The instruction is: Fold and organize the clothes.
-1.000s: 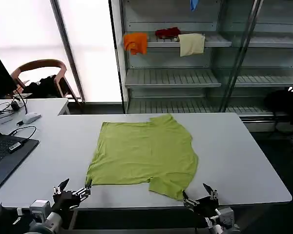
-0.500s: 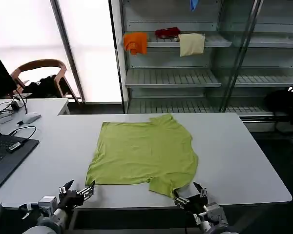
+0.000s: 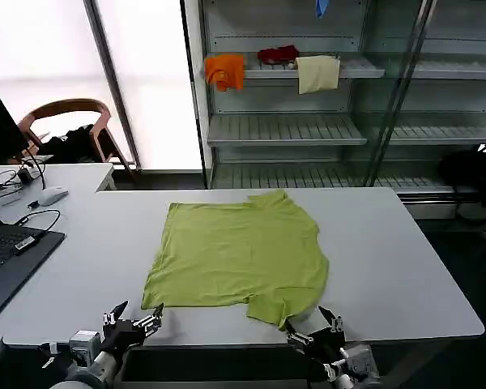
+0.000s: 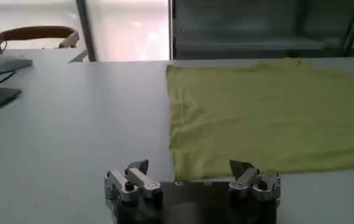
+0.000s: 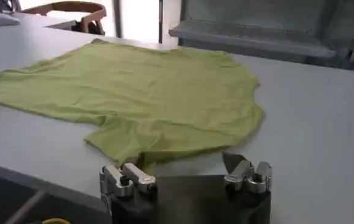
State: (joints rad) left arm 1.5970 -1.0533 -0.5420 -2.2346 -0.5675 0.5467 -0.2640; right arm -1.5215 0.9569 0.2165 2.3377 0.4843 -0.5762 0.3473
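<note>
A lime-green T-shirt (image 3: 239, 255) lies spread flat on the grey table (image 3: 405, 259), neck toward the right end, one sleeve sticking out toward the near edge. My left gripper (image 3: 138, 313) hangs open at the table's near edge, just short of the shirt's near left corner (image 4: 177, 173). My right gripper (image 3: 312, 324) is open too, at the near edge beside the protruding sleeve (image 5: 125, 143). The left wrist view puts the shirt (image 4: 268, 115) straight ahead of the left gripper (image 4: 189, 165). The right gripper (image 5: 183, 159) has nothing between its fingers.
A laptop (image 3: 4, 263), cables and a mouse (image 3: 52, 195) occupy the table's left end. Behind the table stands a metal shelf unit (image 3: 308, 130) with orange (image 3: 224, 70), dark red (image 3: 278, 54) and cream (image 3: 317, 73) cloths. A chair (image 3: 69, 130) is at the back left.
Both grippers have shifted inward along the near table edge, the left to the right and the right to the left, closer to the shirt. The near sleeve's tip has been pushed left; the rest of the shirt has not moved.
</note>
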